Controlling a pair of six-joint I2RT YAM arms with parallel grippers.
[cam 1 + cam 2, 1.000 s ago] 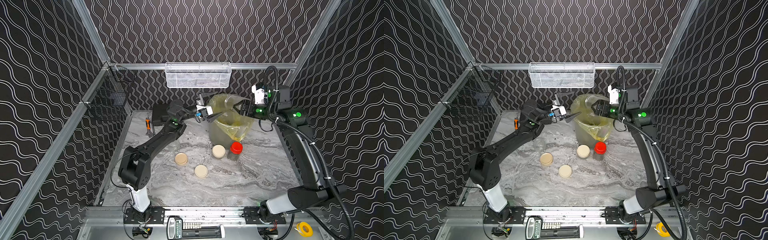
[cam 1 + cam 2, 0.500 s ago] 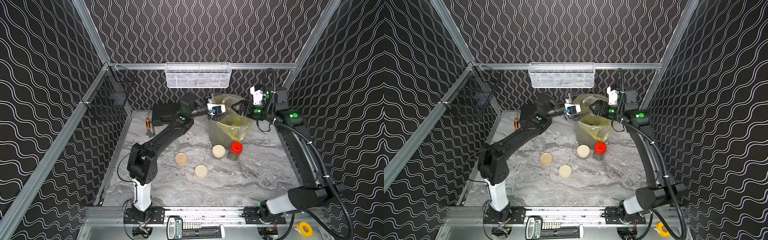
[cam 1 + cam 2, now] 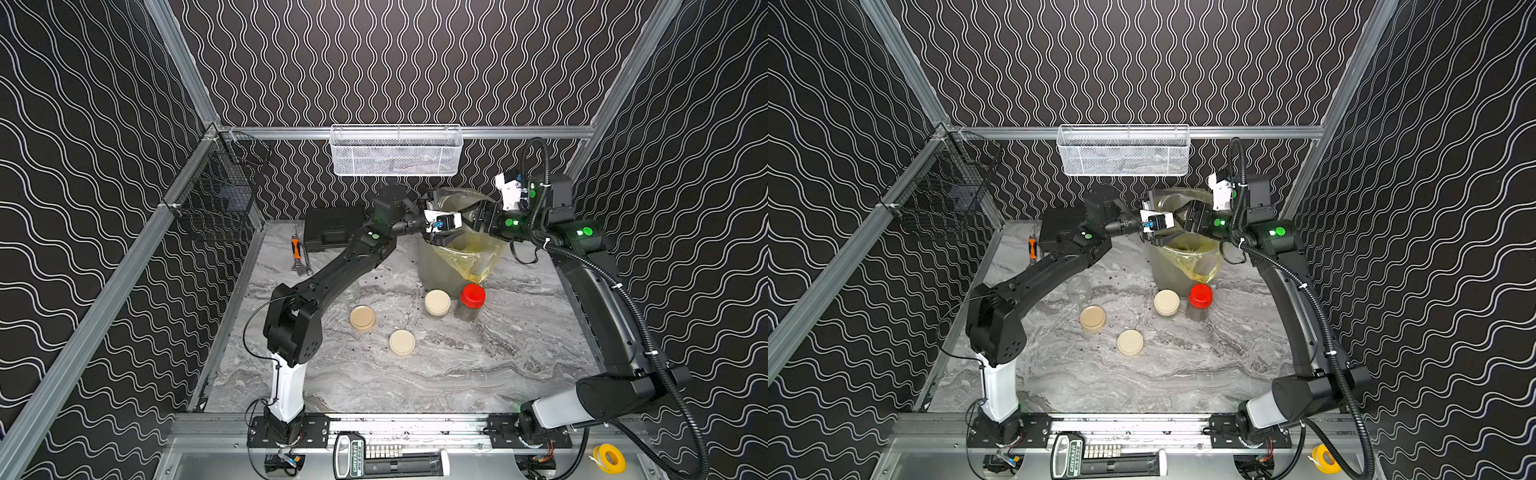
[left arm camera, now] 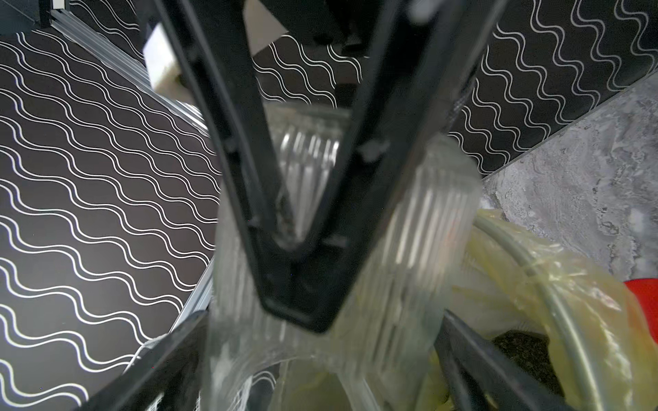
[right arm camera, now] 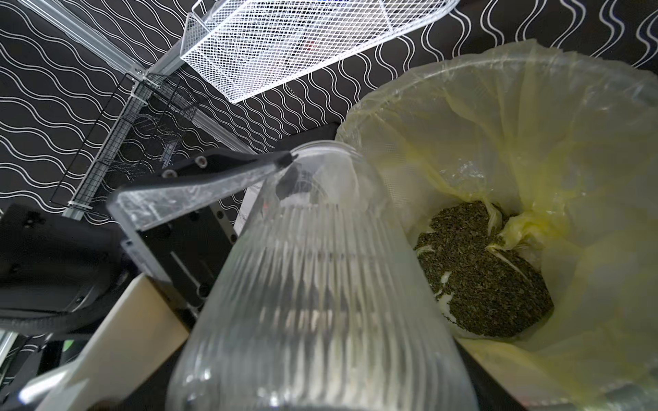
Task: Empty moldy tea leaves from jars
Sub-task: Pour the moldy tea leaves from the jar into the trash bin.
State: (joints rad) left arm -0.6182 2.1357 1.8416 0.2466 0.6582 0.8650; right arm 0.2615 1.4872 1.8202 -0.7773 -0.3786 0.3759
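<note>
My right gripper [image 3: 478, 218] is shut on a clear ribbed jar [image 5: 320, 277], held tilted over the bucket [image 3: 436, 266] lined with a yellow bag. The jar looks empty. My left gripper [image 3: 444, 224] is open, its fingers [image 4: 153, 363] on either side of the jar's mouth end [image 4: 409, 231]. A heap of dark tea leaves [image 5: 487, 277] lies at the bottom of the bag. On the table in front of the bucket stand a red-lidded jar [image 3: 472, 296] with dark contents and three cream lids [image 3: 437, 302], [image 3: 362, 318], [image 3: 402, 342]. A lidless empty jar [image 3: 1077, 286] stands beside the left arm.
Dark specks [image 3: 399, 270] lie scattered on the marble table left of the bucket. A black case [image 3: 332, 226] and an orange-handled tool [image 3: 296, 249] lie at the back left. A white mesh basket [image 3: 395, 149] hangs on the back wall, a black wire basket [image 3: 216, 191] on the left rail.
My left arm has swung right, from beside the bucket to over its rim, and its open fingers now straddle the held jar. The right gripper has shifted slightly left with the jar.
</note>
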